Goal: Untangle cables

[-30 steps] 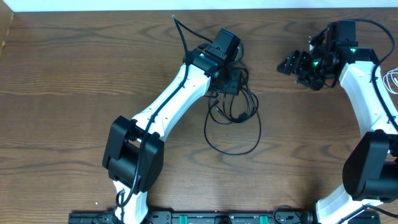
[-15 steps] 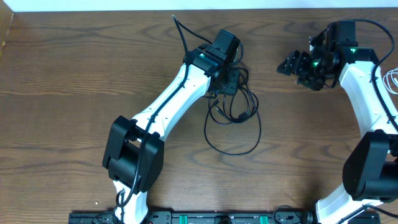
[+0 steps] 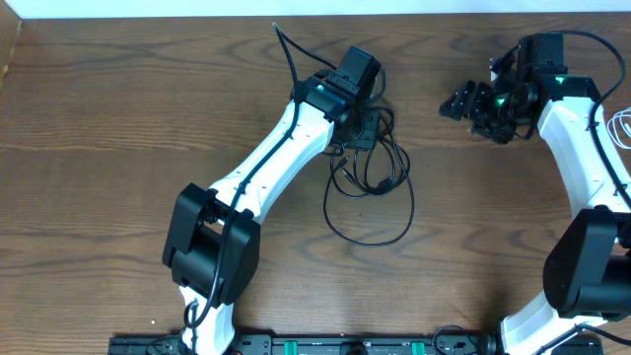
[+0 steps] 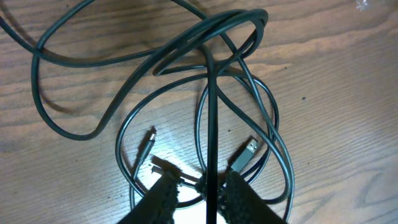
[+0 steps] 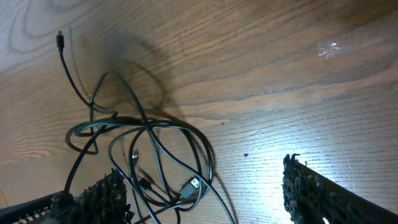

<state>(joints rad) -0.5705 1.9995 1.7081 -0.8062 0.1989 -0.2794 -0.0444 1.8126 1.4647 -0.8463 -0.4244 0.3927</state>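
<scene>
cables (image 4: 211, 112): loose loops on worktop (image 3: 118, 118) under left tool (image 4: 200, 180); likely light, limp, snag-prone; best grasped near a plug | left tool: ajar astride one strand | right tool (image 3: 463, 102): wide open, empty

- A brown wooden table (image 3: 118, 118) fills almost the whole view from above. Dark wavy lines run through the wood.
- A thin white strip (image 3: 148, 8) runs along the far edge of the table.
- A long black bar (image 3: 325, 346) with little green bits lies along the near edge.
- A tiny white mark (image 5: 326, 50) sits on the wood.
- A bright patch of light (image 5: 267, 186) shines on the table.
</scene>
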